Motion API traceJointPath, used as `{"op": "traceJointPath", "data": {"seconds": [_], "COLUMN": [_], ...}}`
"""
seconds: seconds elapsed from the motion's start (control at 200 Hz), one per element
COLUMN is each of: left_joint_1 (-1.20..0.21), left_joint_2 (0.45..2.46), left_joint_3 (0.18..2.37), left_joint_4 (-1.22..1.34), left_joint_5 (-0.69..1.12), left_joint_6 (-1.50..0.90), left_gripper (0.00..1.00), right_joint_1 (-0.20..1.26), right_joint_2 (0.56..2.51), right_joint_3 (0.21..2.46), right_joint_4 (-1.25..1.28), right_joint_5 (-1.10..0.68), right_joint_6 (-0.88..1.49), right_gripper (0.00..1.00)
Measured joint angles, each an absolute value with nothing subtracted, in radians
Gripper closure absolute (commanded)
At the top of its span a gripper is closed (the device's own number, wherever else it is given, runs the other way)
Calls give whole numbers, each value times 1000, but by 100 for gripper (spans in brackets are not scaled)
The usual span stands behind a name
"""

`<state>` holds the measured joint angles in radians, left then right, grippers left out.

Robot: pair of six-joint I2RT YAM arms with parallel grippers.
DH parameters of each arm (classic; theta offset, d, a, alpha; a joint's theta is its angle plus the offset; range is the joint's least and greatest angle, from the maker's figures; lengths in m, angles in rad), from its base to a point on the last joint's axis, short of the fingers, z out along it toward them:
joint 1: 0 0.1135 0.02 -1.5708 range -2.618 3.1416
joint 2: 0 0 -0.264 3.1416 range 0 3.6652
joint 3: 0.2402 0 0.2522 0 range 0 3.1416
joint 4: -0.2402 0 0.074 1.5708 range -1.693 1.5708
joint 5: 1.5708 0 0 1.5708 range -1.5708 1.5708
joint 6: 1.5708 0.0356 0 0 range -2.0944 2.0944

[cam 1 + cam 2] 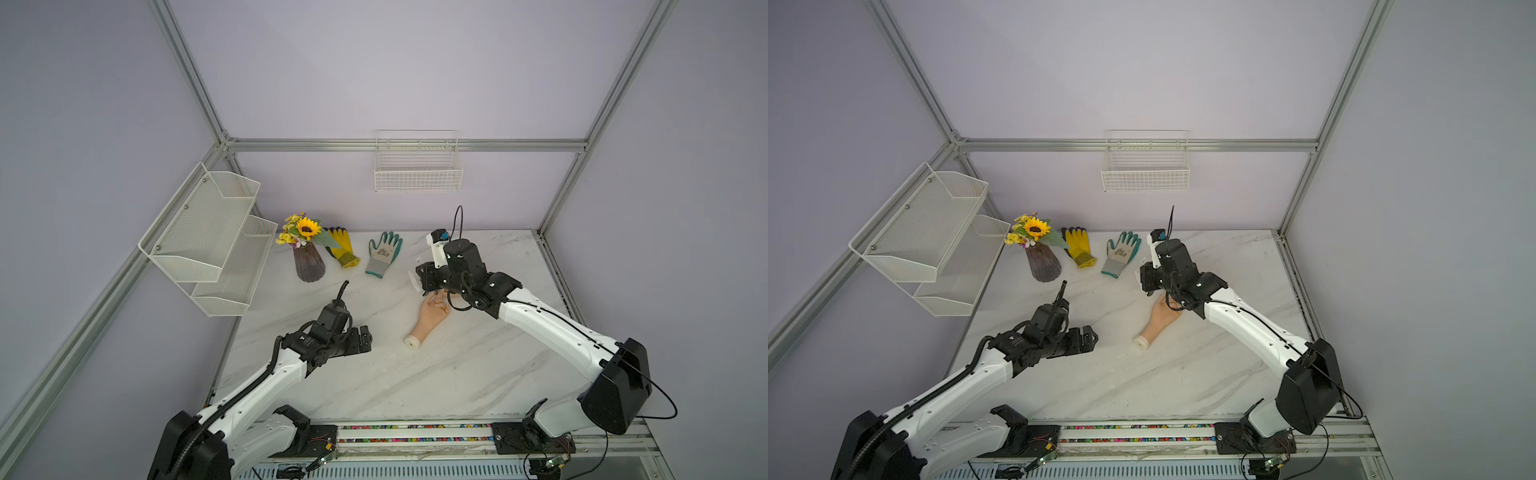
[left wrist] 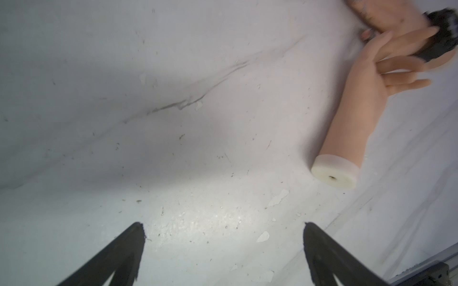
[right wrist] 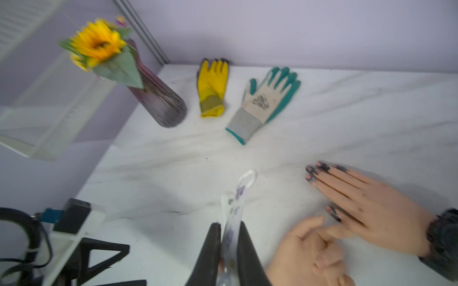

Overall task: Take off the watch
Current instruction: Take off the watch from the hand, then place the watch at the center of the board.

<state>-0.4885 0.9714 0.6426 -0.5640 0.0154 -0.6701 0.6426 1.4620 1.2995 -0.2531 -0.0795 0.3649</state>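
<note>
Over the marble table [image 1: 457,374], our right gripper [image 3: 229,226] pinches the white strap [image 3: 244,188], our left gripper [image 2: 223,227] gapes wide; a jerk could slip the strap free.

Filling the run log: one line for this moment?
right hand: shut on white strap | left hand: open, empty | mannequin wrist: bare

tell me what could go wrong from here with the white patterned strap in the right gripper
The right gripper pinches the white patterned strap thinly, its loop end free; it may slip out in transit.
The skin-coloured mannequin hand lies loose; the open left gripper is apart from it, so a snag could drag it.
A second hand with dark nails lies close beside; the gripper could bump it.
</note>
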Motion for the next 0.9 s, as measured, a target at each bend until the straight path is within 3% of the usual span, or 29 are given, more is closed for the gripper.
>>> {"op": "traceJointPath", "data": {"seconds": [0.19, 0.38, 0.55, 0.905], "left_joint_1": [-484, -484, -484, -484], "left_joint_2": [714, 490, 420, 446], "left_joint_3": [671, 674, 674, 674], "left_joint_4": [-597, -618, -658, -683], "left_joint_5": [-81, -146, -189, -189], "left_joint_6": [-671, -671, -671, -672], "left_gripper": [0, 0, 0, 0], "right_joint_1": [646, 658, 673, 711], "right_joint_2": [1486, 1821, 2062, 2327], "right_joint_3": [1162, 1200, 1277, 1513], "right_joint_4": [305, 667, 778, 788], "right_joint_5": [-284, -386, -391, -345], "right_joint_6": [577, 780, 839, 844], "right_gripper": [100, 100, 100, 100]}}
